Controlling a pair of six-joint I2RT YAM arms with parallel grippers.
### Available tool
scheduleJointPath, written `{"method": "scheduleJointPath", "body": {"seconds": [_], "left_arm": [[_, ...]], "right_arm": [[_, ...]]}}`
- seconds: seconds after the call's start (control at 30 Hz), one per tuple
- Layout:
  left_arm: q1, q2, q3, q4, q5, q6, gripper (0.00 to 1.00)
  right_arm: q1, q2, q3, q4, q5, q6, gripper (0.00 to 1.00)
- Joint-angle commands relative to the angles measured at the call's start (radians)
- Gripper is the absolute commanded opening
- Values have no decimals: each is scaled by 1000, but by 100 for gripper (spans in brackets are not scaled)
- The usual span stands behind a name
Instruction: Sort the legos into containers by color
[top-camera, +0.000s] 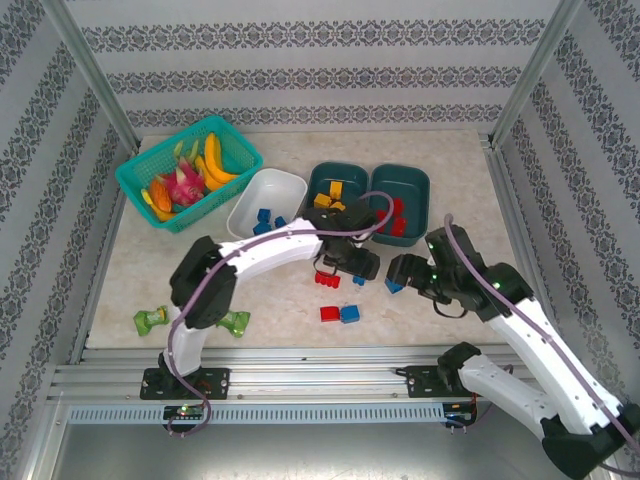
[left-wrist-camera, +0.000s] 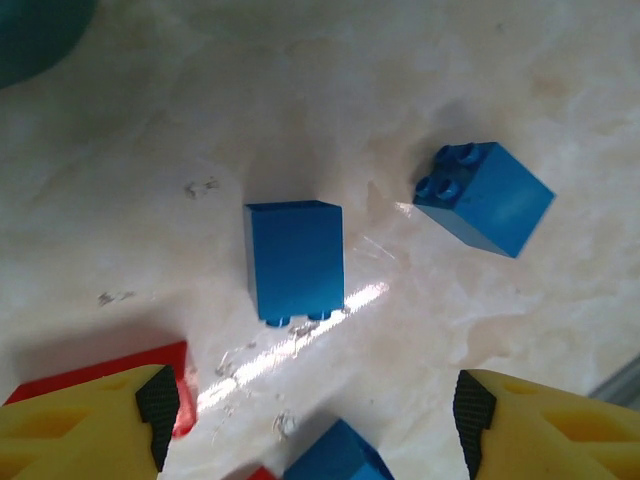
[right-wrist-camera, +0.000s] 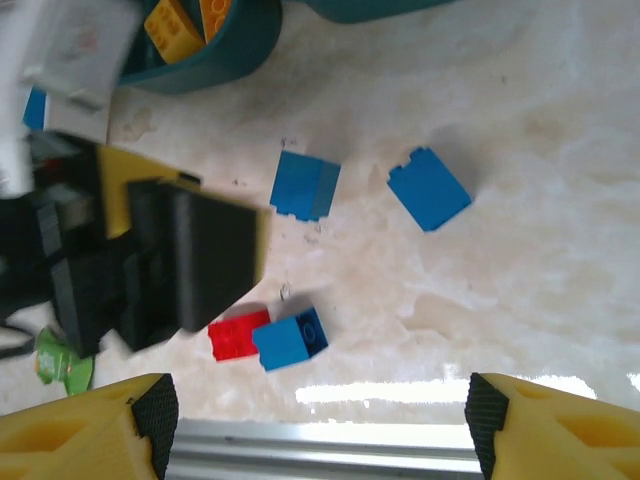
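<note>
Loose legos lie on the table: a red one (top-camera: 327, 279), two blue ones (top-camera: 358, 280) (top-camera: 393, 287), and a red-and-blue pair (top-camera: 340, 313) nearer the front. My left gripper (top-camera: 345, 266) (left-wrist-camera: 315, 420) hangs open above them, with a blue brick (left-wrist-camera: 294, 260) lying beyond its fingertips and a second blue brick (left-wrist-camera: 483, 197) to the right. My right gripper (top-camera: 400, 275) (right-wrist-camera: 320, 420) is open and empty above the table's front edge. The white container (top-camera: 290, 180) holds blue legos. One teal container (top-camera: 350, 170) holds yellow ones, the other (top-camera: 420, 180) red ones.
A bright teal lattice basket (top-camera: 140, 175) of toy fruit stands at the back left. Two green shiny packets (top-camera: 150, 320) (top-camera: 236, 322) lie at the front left. A metal rail (right-wrist-camera: 330, 445) runs along the near edge. The left arm's black wrist (right-wrist-camera: 170, 260) is close beside my right gripper.
</note>
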Motion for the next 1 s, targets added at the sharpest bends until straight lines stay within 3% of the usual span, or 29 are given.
{"method": "scheduleJointPath", "body": {"seconds": [0.0,0.3,0.4,0.53,0.6,0.77,0.97], "left_arm": [[-21,66,82,-96,-70,-23,74],[-31,228,202,-134,-84,-25,67],[-31,261,223,-134,-89,-24,60],[-31,261,230,-134,-117,-20,40],[-31,241,232,-143,-144,-18,35],[-17,112,201,-172,-195,-34,32],[101,-122,87,-197,-187,-67,31]], "right_arm": [[6,-38,-19,-74,-60,4,78],[6,-93,-39,-101,-100,-3,77],[6,-94,-43,-98,-102,1,76],[6,-92,-42,-95,-102,-3,76],[6,-86,-39,-89,-106,-9,75],[6,-66,-24,-63,-108,-56,74],[22,-47,-16,170,-200,-117,76]]}}
